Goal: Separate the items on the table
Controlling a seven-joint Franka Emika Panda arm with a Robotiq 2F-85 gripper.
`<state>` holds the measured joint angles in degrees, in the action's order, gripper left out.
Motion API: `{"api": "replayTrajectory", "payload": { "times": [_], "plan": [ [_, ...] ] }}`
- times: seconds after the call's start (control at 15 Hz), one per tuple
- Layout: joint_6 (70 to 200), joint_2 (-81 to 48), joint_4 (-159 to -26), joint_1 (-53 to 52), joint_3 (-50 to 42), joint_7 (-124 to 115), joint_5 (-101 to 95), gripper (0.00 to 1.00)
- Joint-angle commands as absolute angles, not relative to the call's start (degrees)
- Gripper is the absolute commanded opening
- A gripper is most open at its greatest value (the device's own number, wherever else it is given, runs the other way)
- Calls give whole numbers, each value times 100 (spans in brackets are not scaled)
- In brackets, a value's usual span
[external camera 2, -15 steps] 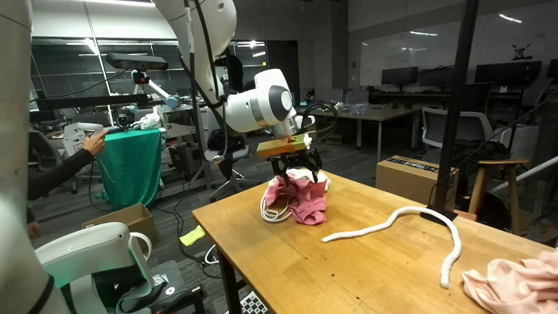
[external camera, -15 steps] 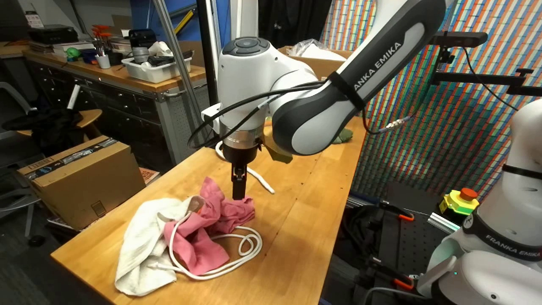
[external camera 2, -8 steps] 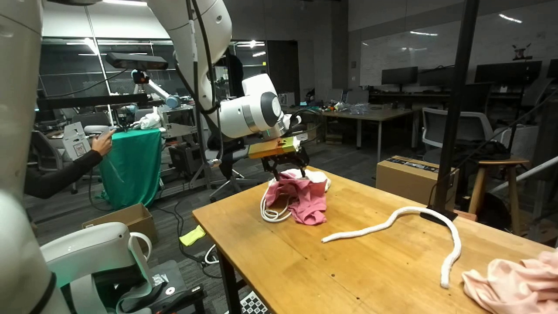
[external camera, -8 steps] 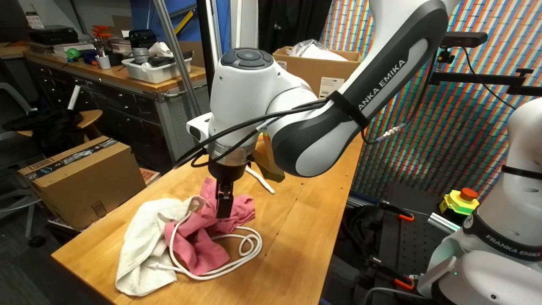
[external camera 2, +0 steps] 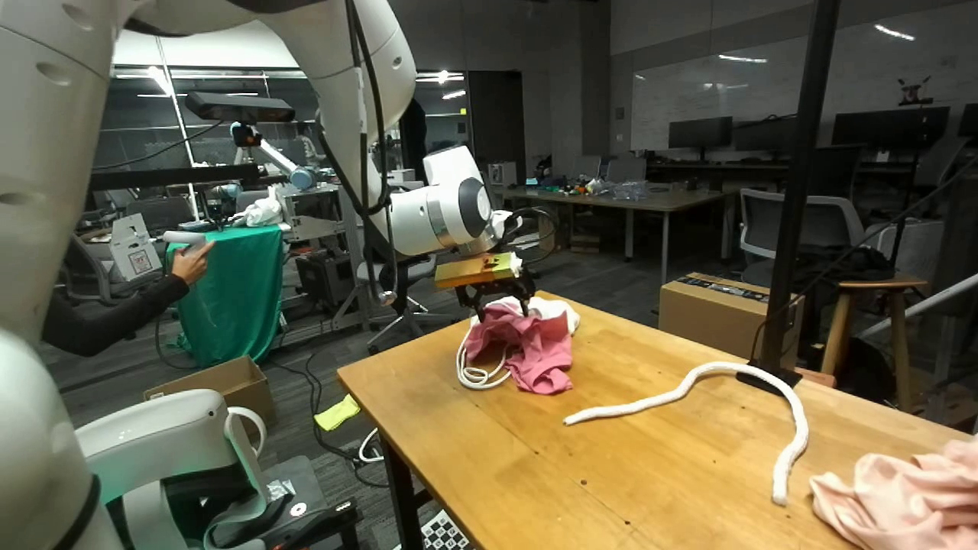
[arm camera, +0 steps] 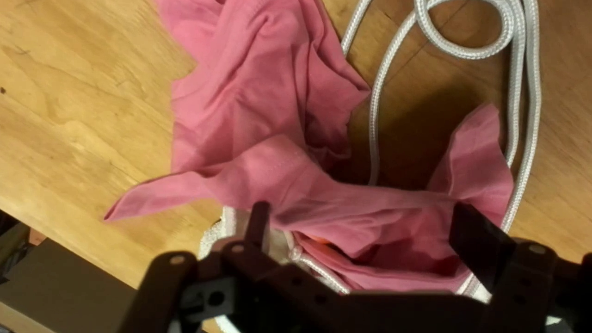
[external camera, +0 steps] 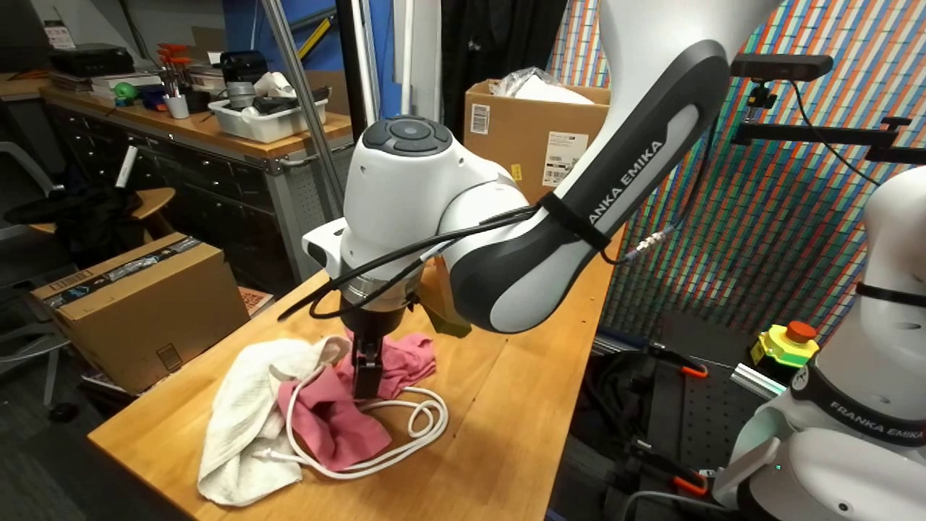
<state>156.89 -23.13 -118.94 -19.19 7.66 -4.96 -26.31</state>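
The taking of a grip is judged to be the step in hand: the jaws are spread wide, with a raised fold of the pink-red cloth (arm camera: 286, 166) framed between their tips and nothing pinched. Whether the fabric is touched by the tips cannot be told.

On the desk (external camera: 499, 405) the pink-red cloth is heaped against the white cloth (external camera: 242, 412) and partly over it. A thin white cord (arm camera: 535, 92) is draped across part of the pink-red cloth and looped out beside it. In the fold a scrap of orange (arm camera: 329, 247) is glimpsed – too little is shown for it to be named. Well apart from this pile, in an exterior view, a thick white rope (external camera 2: 722, 368) and a pale pink cloth (external camera 2: 901, 496) are seen lying near each other, so the task may be judged part done, with the pile yet to be parted.

For the next move, the jaws would need to be sunk slightly until the fold is straddled, then drawn together on it. The pink-red cloth would best be lifted slowly and carried to a place of its own. Because the cord is draped across it, cord and white cloth could be dragged along – a short lift and a check would be wise. Care is also called for near one tip, where white cloth and cord are seen close by and could be caught too.
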Motion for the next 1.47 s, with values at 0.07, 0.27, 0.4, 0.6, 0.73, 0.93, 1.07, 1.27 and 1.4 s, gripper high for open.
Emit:
{"api": "replayTrajectory", "payload": {
  "times": [0.07,0.27,0.4,0.6,0.73,0.93,1.07,1.27,1.4],
  "plan": [
    [15696,-2751,-11521,-1917,829,-276,-2228,100],
    [15626,-2970,-11402,-1833,937,-102,-1852,100],
    [15576,-3104,-11326,-1795,966,4,-1636,100],
    [15475,-3286,-11189,-1692,1038,191,-1314,100],
    [15445,-3403,-11097,-1667,1018,248,-1203,100],
    [15377,-3519,-10976,-1618,997,290,-1111,100],
    [15332,-3573,-10906,-1594,975,322,-1084,100],
    [15227,-3583,-10832,-1550,967,348,-1059,66],
    [15130,-3563,-10802,-1516,963,358,-1054,51]
  ]
}}
